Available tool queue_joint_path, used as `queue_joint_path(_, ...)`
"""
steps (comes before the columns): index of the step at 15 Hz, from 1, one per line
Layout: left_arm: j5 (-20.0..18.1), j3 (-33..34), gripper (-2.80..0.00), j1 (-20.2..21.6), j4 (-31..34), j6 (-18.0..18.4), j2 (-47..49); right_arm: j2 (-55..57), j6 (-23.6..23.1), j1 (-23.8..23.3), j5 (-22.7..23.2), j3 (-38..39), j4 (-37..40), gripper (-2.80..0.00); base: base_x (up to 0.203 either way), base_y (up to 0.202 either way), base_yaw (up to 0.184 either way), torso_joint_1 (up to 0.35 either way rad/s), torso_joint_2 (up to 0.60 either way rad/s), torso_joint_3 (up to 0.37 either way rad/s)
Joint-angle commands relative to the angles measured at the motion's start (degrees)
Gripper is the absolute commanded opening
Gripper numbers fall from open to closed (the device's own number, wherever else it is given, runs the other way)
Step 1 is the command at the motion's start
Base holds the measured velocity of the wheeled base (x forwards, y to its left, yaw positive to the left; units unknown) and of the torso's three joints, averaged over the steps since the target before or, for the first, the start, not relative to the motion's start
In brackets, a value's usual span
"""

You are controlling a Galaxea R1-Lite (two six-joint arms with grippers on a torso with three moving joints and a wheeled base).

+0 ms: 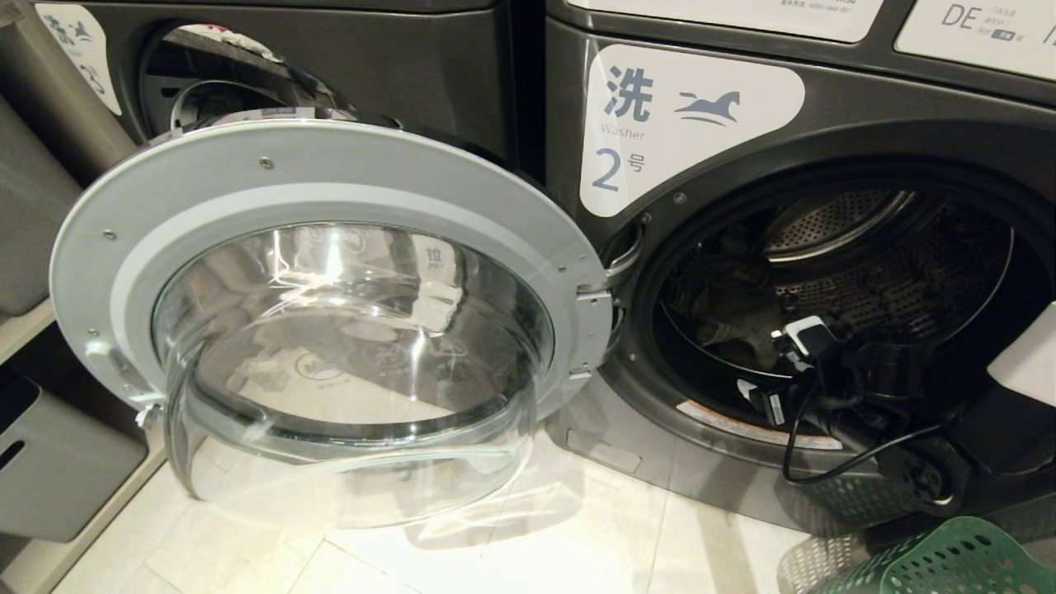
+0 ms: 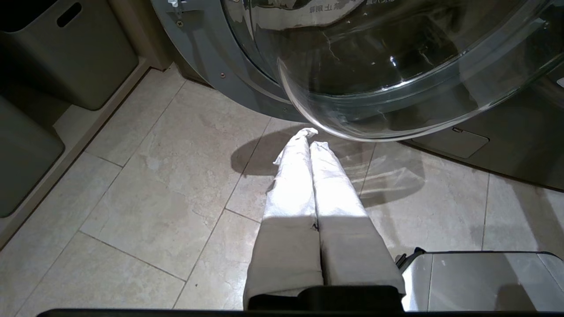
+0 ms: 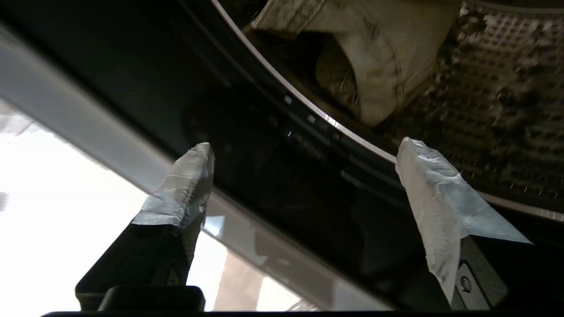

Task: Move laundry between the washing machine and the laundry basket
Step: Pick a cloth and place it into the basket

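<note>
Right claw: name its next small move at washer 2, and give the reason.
Probably ease the right claw deeper into the drum toward the laundry, then close on it. Its fingers stand wide apart with nothing between them, at the door opening of the washing machine, and the grey-olive cloth lies further in, not yet reached. The left claw hangs shut over the floor.

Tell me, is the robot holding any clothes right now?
No. The right gripper is open and empty at the drum's mouth, the laundry lying apart inside the washing machine. The left gripper is shut on nothing above the floor.
</note>
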Motion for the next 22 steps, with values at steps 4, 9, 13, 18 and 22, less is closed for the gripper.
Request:
queue_joint_path(4,0.0,0.09,-2.8,0.01,0.0,0.02,-0.01,5.81,-2.35,0.03,-0.99,-5.47,-0.64,0.0,0.0,0.0,0.0,0.0,0.0,0.0)
queue_joint_path(9,0.0,0.09,-2.8,0.01,0.0,0.02,0.0,8.43,-2.7,0.03,-2.62,-11.49,-0.57,0.0,0.0,0.0,0.0,0.0,0.0,0.0)
queue_joint_path(13,0.0,0.09,-2.8,0.01,0.0,0.02,-0.09,9.28,-2.53,-0.06,-2.69,-13.86,-0.54,0.0,0.0,0.0,0.0,0.0,0.0,0.0)
queue_joint_path(18,0.0,0.09,-2.8,0.01,0.0,0.02,-0.09,9.19,-2.53,-0.06,-2.62,-14.2,-0.45,0.0,0.0,0.0,0.0,0.0,0.0,0.0)
queue_joint_path(22,0.0,0.09,-2.8,0.01,0.0,0.02,-0.09,9.38,-2.44,-0.45,-2.62,-14.2,-0.36,0.0,0.0,0.0,0.0,0.0,0.0,0.0)
